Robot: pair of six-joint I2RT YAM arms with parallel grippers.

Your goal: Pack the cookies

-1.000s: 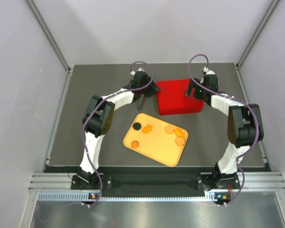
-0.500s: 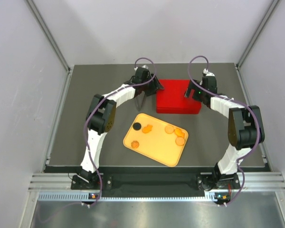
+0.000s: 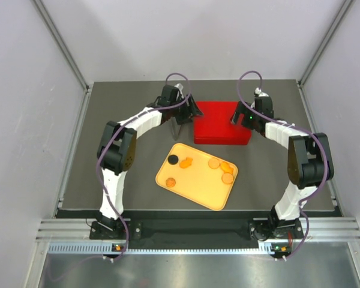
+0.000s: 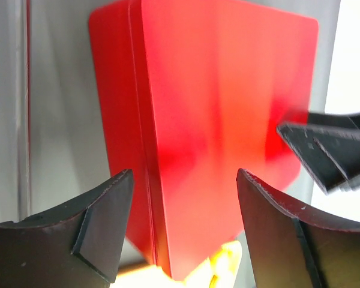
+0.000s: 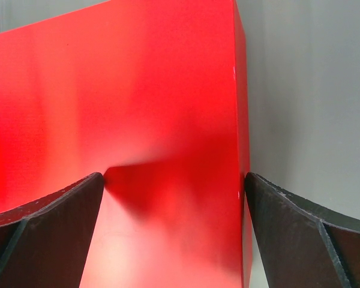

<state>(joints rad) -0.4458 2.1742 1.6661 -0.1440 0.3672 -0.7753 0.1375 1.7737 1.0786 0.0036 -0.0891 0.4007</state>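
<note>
Top view, cookies: six cookies (image 3: 213, 162) lie on the orange tray (image 3: 198, 195), on the side of the red box (image 3: 222, 126) nearer the arm bases and well apart from both pincers.
Top view, count: one black cookie (image 3: 174, 159) at the tray's far left corner. There are five orange cookies (image 3: 227, 177): three clustered at the right end, one beside the black one, one near the left edge.
Top view, left pincer (image 3: 186, 114): at the left edge of the red box, nothing in it.
Top view, right pincer (image 3: 239, 114): over the box's right end, nothing in it.
Top view, surroundings: one red box, lid on, sits on the dark tabletop (image 3: 126, 174) just beyond the tray, between the two pincers.
Left wrist view, left pincer (image 4: 185, 177): jaws spread wide and gripping nothing. The left side wall and lid seam of the red box (image 4: 216, 102) show in the gap between them.
Left wrist view, other things: the dark fingers (image 4: 318, 153) of the right pincer reach in at the box's far side. A sliver of the orange tray (image 4: 225, 270) shows at the bottom edge.
Right wrist view, right pincer (image 5: 173, 180): jaws as wide as they go, holding nothing. The lid of the red box (image 5: 138, 90) fills the gap, its right edge just inside the right finger.
Right wrist view, tabletop (image 5: 306, 90): grey surface to the right of the box.
</note>
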